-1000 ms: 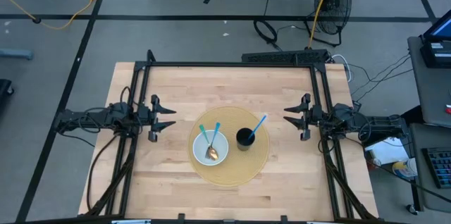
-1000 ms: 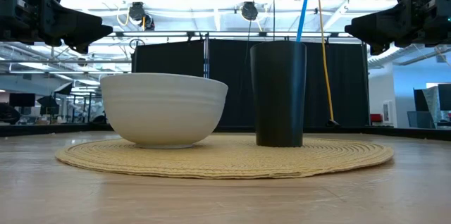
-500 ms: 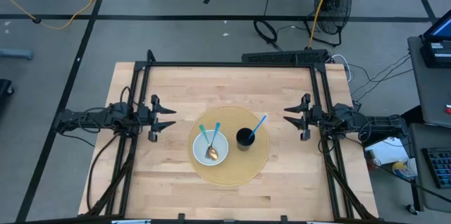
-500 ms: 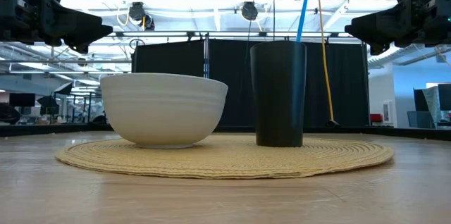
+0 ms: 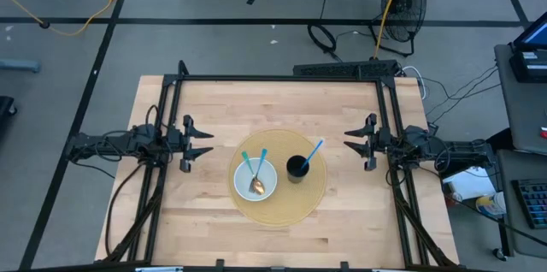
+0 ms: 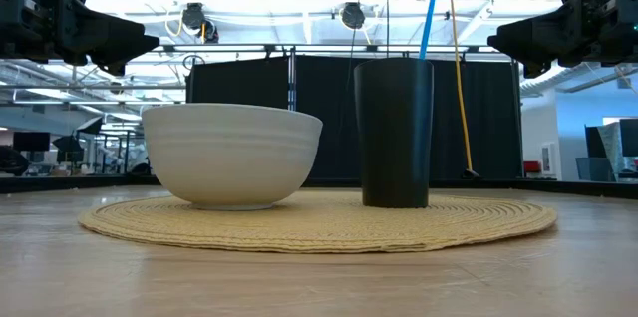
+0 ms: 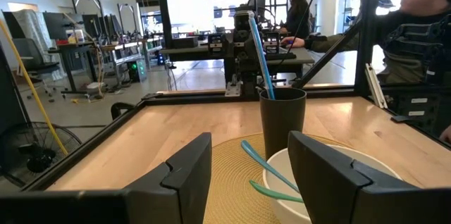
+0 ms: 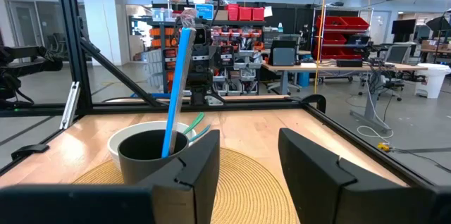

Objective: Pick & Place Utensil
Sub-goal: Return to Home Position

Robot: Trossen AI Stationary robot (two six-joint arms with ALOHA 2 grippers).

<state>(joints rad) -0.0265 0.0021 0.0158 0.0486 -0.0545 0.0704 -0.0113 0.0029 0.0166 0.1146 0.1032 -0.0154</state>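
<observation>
Both arms sit at the sides of the counter (image 5: 273,105). The left gripper (image 5: 208,144) and right gripper (image 5: 349,140) both have their fingers spread apart, grasping nothing. On the round mat (image 5: 282,214) there's a white bowl (image 5: 255,180) with a green spoon (image 7: 275,194) in it. A black cup (image 5: 297,168) is just to its right, blue straw (image 5: 313,152) sticking out.

You have a white bowl (image 6: 231,156), black cup (image 6: 395,133), blue straw (image 6: 428,20), tan coil-patterned mat (image 6: 319,225); one spoon handle (image 7: 271,194) looks greenish.

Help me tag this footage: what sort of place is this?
Probably a robotics lab: a black-framed test table, red parts bins on shelving, and desks with monitors beyond.
</observation>
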